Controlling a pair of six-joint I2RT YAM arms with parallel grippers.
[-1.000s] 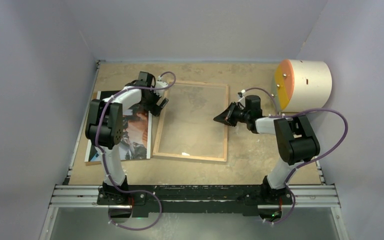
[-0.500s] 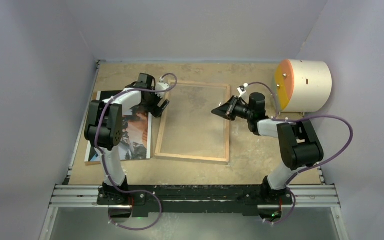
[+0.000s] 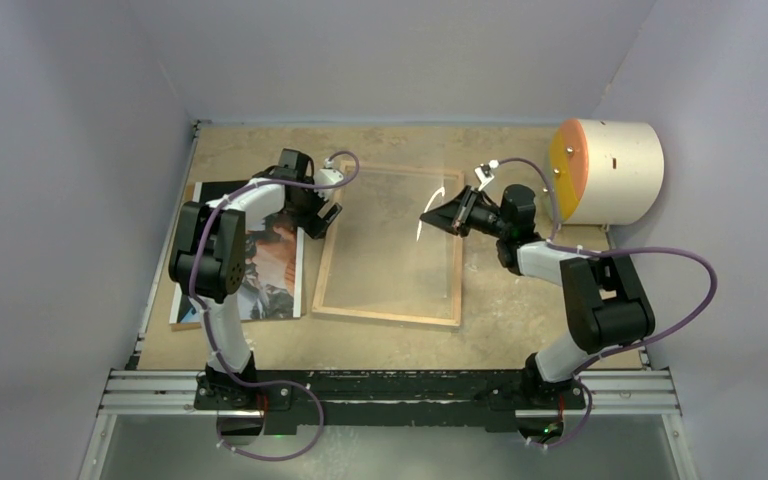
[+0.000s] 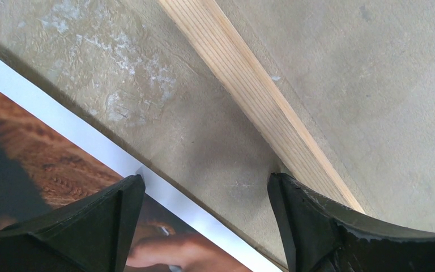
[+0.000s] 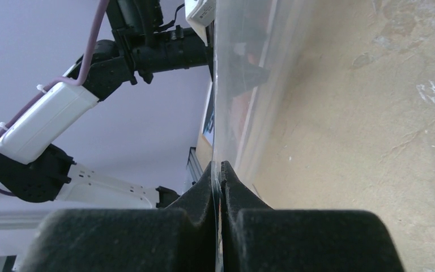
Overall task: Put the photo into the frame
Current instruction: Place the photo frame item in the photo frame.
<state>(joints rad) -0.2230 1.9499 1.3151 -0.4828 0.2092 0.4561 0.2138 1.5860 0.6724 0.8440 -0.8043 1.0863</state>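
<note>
Two grippers busy. Left gripper (image 4: 205,187) spread wide, holding nothing: one finger over photo (image 3: 274,270) edge, other by frame (image 3: 385,317) wood rim. Photo flat on left, picture up, part hidden under left arm. Frame flat on table (image 3: 520,335), middle. Right gripper (image 5: 220,169) pinched tight on clear pane (image 5: 232,56) edge. Pane hard to see from above, only white glints. Can't tell how far it is lifted.

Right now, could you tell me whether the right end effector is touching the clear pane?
Touching. The right wrist view shows the right end effector shut on the clear pane at its edge, the sheet rising from between its fingertips.
</note>
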